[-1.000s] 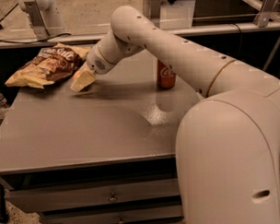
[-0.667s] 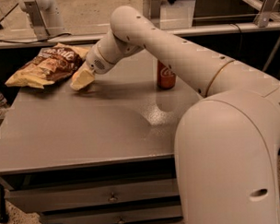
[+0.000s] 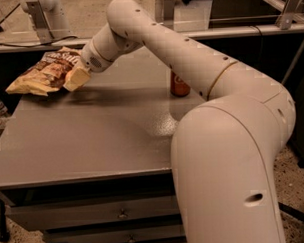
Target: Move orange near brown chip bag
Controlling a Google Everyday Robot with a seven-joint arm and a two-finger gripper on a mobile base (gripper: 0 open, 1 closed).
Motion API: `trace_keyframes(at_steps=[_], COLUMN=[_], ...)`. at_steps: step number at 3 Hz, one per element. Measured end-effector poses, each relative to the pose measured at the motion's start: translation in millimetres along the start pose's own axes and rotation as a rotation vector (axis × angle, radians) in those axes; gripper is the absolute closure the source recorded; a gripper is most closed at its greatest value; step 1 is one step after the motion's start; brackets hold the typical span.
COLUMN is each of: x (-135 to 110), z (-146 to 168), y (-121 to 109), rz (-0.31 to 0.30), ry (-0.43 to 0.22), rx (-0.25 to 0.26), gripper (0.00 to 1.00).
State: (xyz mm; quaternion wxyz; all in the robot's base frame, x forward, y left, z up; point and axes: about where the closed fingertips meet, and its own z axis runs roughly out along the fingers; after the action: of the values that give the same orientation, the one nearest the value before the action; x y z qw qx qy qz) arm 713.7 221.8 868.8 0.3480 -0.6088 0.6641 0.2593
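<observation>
I have the gripper (image 3: 76, 79) in the upper left of the frame, low over the table (image 3: 92, 140), against the right edge of the brown chip bag (image 3: 42, 72). I cannot tell whether it grips anything.

Dim warm light; shadow under hand (image 3: 75, 79) by bag (image 3: 42, 75)

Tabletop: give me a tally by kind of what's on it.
Chip bags: 1, the brown chip bag, far left.
Soda cans: 1, the soda can, partly behind the arm.
Oranges: 1, partly hidden by the gripper.
Total: 3.
The gripper is by the bag's right edge.
</observation>
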Motion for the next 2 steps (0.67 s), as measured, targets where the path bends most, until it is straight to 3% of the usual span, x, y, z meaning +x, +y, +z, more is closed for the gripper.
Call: trace_keyframes(at_steps=[2], x=[1.2], z=[11.5], y=[3.0], rz=[0.007], ry=[-0.001], rx=[-0.015], gripper=[1.0])
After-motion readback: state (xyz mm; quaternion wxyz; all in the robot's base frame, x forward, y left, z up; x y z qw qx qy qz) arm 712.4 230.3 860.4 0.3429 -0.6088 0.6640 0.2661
